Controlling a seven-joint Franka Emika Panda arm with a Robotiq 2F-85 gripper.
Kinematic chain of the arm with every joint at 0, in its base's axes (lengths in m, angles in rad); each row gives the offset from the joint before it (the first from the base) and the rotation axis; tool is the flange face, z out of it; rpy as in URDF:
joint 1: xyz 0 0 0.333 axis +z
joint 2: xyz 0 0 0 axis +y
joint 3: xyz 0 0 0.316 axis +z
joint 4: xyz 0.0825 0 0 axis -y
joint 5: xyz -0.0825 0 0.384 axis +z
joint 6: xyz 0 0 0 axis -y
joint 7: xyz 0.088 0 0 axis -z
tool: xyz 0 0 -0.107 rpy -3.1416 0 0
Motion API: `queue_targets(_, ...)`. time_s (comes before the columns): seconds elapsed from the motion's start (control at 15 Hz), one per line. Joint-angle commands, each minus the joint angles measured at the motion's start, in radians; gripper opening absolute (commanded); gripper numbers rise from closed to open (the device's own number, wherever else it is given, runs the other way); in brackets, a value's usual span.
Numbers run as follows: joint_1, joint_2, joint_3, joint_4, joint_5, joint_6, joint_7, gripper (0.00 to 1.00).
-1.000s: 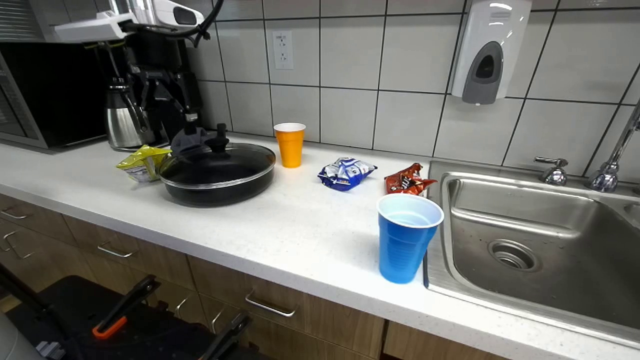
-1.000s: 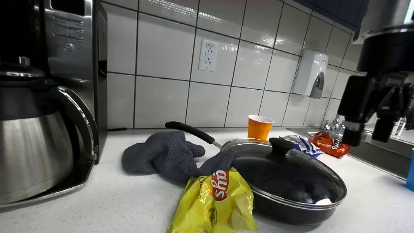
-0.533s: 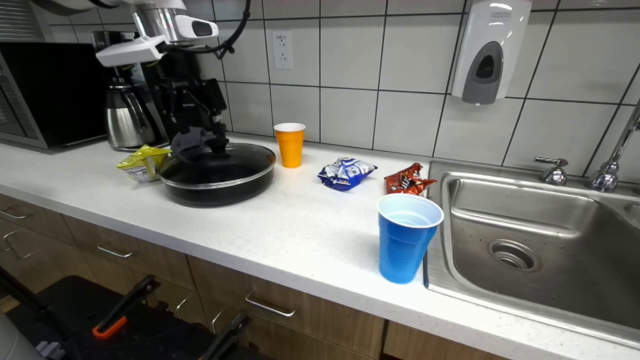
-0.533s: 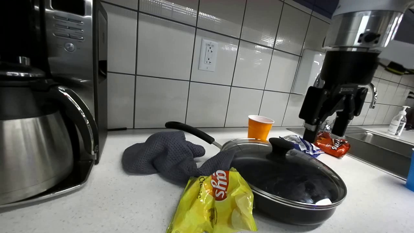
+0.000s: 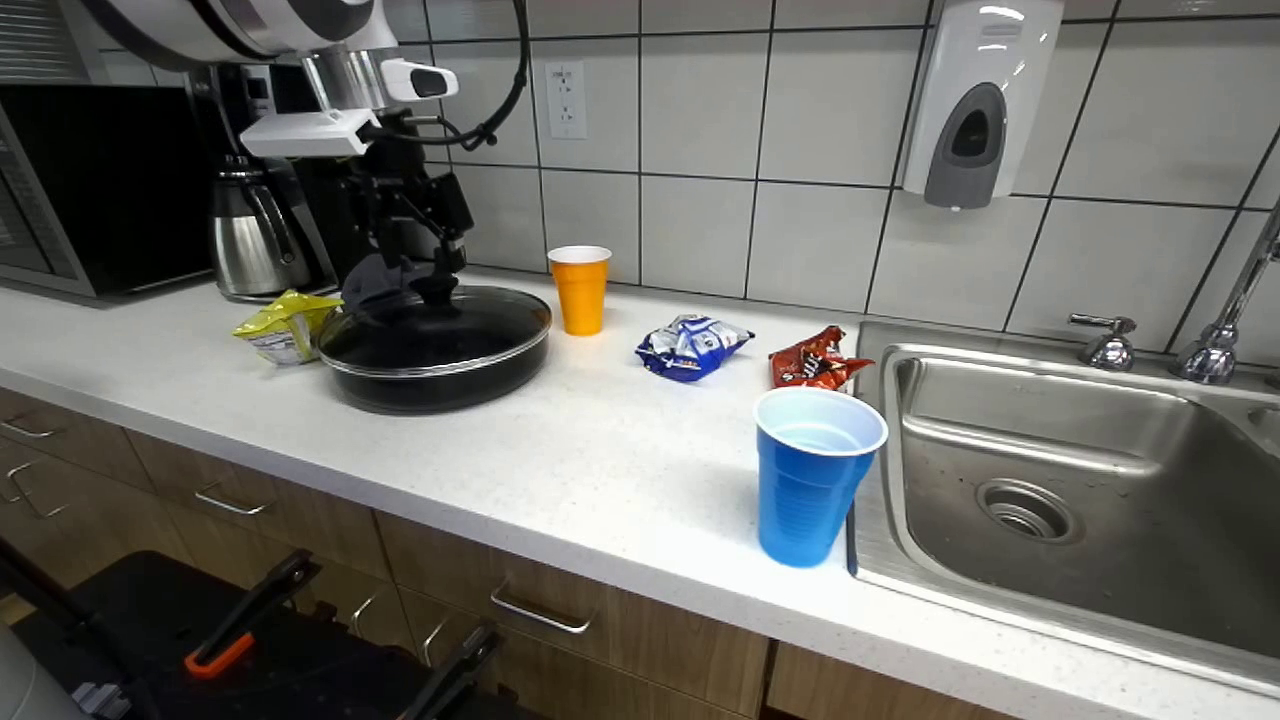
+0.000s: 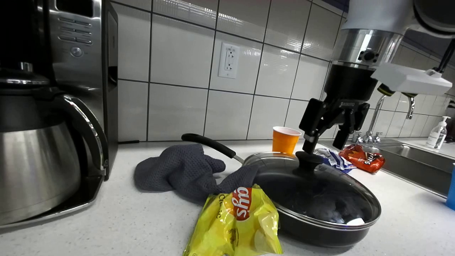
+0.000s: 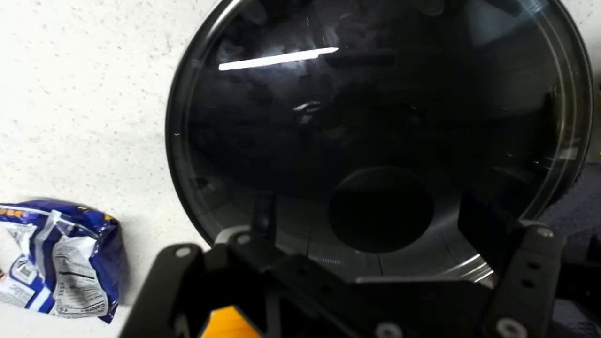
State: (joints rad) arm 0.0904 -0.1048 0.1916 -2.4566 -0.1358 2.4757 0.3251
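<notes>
Hanging over the lid (image 6: 337, 199), the gripper (image 6: 325, 143) was held with its fingers (image 6: 309, 145) set wide apart; in the wrist view the knob (image 7: 381, 210) was framed between them, though whether it was touched could not be told. The lid was seated on the pan (image 6: 320, 235), which was set on the counter (image 5: 600, 440). A cloth (image 6: 181, 170) was bunched beside the pan, one end laid at the lid's edge, and a yellow bag (image 6: 234, 224) was placed just beside both. Near the pan an orange cup (image 5: 580, 292) was stood upright, a blue bag (image 5: 693, 347) and a red bag (image 5: 815, 362) were spread toward the sink (image 5: 880, 545), and a blue cup (image 5: 812, 490) was set just beside it.
</notes>
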Motion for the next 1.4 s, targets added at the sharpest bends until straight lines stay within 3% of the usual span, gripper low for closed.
queue_targets(0.0,0.007,0.064,-0.013,0.051,-0.012,0.033,-0.019,1.0)
queue_targets(0.73,0.027,0.171,-0.039,0.118,-0.014,0.035,-0.023,1.0)
queue_targets(1.33,0.044,0.179,-0.046,0.131,-0.003,0.001,-0.042,1.0)
